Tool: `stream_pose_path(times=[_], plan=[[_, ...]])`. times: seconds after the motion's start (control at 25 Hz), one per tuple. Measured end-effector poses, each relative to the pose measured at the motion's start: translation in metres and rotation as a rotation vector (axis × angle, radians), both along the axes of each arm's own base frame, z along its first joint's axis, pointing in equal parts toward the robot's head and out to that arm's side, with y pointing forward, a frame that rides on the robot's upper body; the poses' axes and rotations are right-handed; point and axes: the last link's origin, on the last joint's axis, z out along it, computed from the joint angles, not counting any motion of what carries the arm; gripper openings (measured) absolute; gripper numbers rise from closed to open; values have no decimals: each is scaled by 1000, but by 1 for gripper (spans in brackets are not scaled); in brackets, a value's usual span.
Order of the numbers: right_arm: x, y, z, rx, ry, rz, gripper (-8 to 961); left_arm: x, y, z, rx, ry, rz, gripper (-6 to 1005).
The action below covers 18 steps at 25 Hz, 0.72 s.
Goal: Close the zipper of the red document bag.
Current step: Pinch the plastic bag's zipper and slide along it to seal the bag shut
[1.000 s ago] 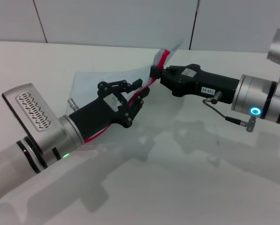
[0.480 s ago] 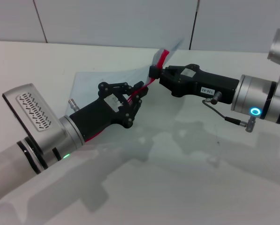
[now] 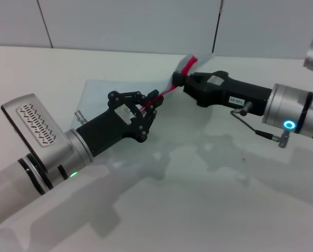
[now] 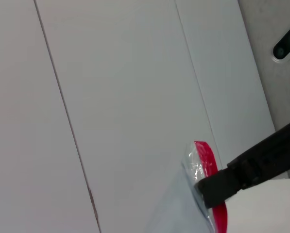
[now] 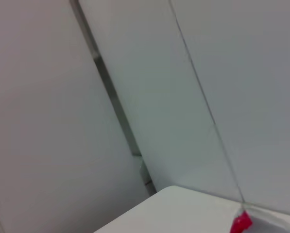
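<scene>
Tension is up, you'll see: right gripper [image 3: 178, 80], clamped on the zipper [image 3: 164, 92] end, holds the red document bag [image 3: 106, 89] taut against left gripper [image 3: 148, 105], pinching the strip between its fingers.

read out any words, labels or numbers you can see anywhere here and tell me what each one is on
White sticker on the right gripper body: it carries a short dark marking, too small to read.
Left gripper, red document bag, zipper: no text visible.
Perforated plate on the left arm: a pattern of slots, not lettering.
Both wrist views: no text.
</scene>
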Motion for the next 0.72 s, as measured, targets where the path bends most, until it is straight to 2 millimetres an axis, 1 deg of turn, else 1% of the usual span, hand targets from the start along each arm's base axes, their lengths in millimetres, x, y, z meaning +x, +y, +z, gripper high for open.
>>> stream_pose_path(times=[0.12, 0.2, 0.36, 0.52, 0.64, 0.72], plan=[[8, 3, 8, 36, 7, -29, 12, 0, 0, 0, 1, 0, 1, 87], [17, 7, 17, 78, 17, -63, 12, 0, 0, 0, 0, -1, 2, 88], [42, 11, 39, 171, 42, -153, 11, -1, 0, 1, 0, -2, 5, 91], [71, 9, 62, 265, 68, -253, 11, -2, 0, 1, -1, -3, 7, 95], [91, 5, 73, 322, 75, -327, 12, -2, -1, 1, -1, -3, 9, 97], [98, 4, 77, 343, 75, -356, 12, -3, -1, 1, -1, -3, 10, 98]])
